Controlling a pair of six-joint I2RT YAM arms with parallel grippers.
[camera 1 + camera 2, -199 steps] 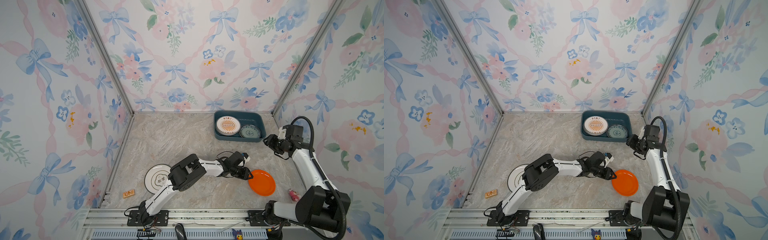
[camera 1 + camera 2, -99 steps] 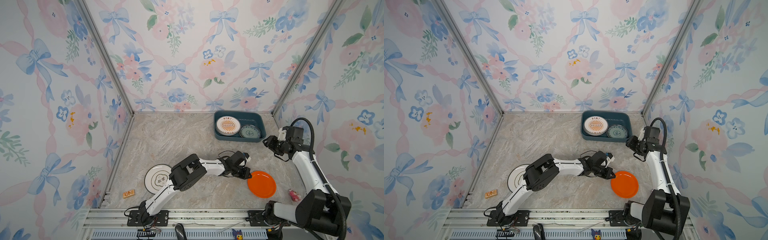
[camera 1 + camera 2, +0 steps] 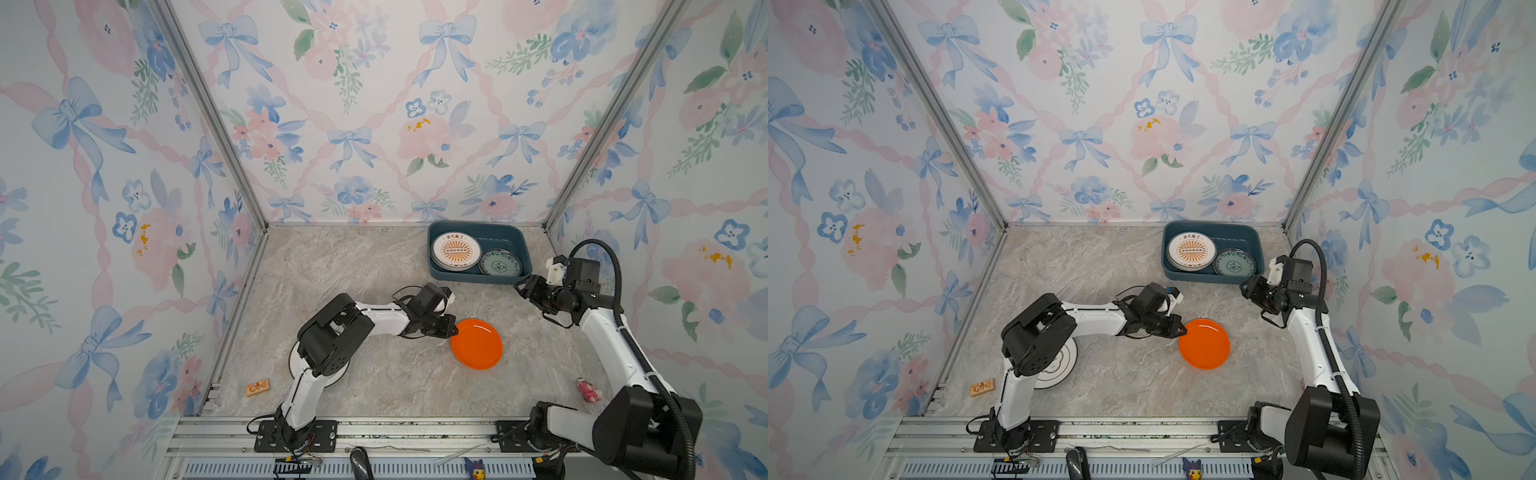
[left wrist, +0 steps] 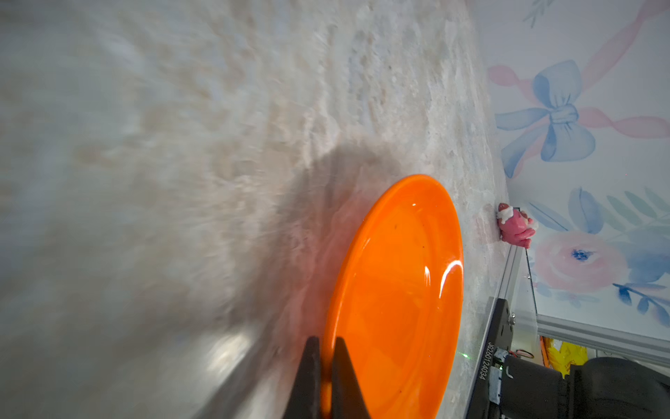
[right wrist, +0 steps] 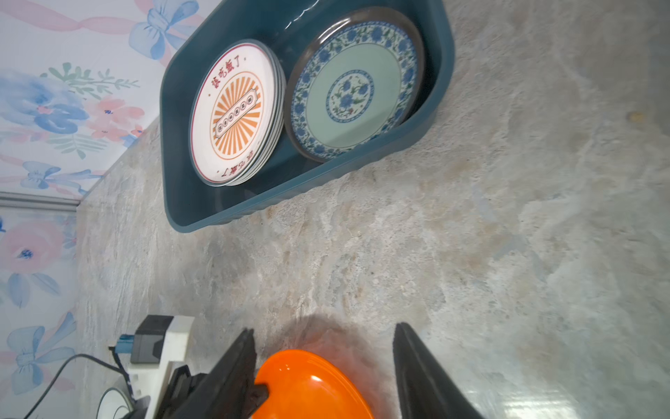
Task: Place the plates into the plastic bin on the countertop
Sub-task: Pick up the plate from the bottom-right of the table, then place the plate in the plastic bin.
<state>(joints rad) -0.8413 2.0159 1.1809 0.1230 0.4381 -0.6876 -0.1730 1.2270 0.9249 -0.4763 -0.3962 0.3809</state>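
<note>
You have two claws in view. Your left claw [image 3: 453, 331] is clenched on the rim of the single orange plate [image 3: 478, 345]. In the left wrist view both fingers [image 4: 309, 377] pinch that rim, on the side of the plate that faces the left edge of the bench [image 3: 353, 266]. The orange plate sits right of the bench's middle, toward the front edge. You cannot tell whether it lies flat or is tipped up.

Your right claw [image 3: 519, 286] is released and grasps nothing. The right wrist view shows its jaws standing wide apart, with the edge of the orange plate showing between them. It hovers near the front right corner of the bin [image 3: 478, 279], between the bin and the orange plate.

There is one bin, in the back right corner of the bench. Inside it you see two groups side by side. On the left is a stack topped by one sunburst plate [image 3: 456, 251]; several rims show under it in the right wrist view, but you cannot count them. On the right is one blue-green plate [image 3: 500, 263], touching the stack.

One white plate [image 3: 1065, 357] lies near the front left of the bench, half hidden under your left arm [image 3: 1034, 332].

Two small things also lie on the bench: one tag [image 3: 257, 387] at the front left corner and one pink toy [image 3: 588, 390] by the right edge near the front.
</note>
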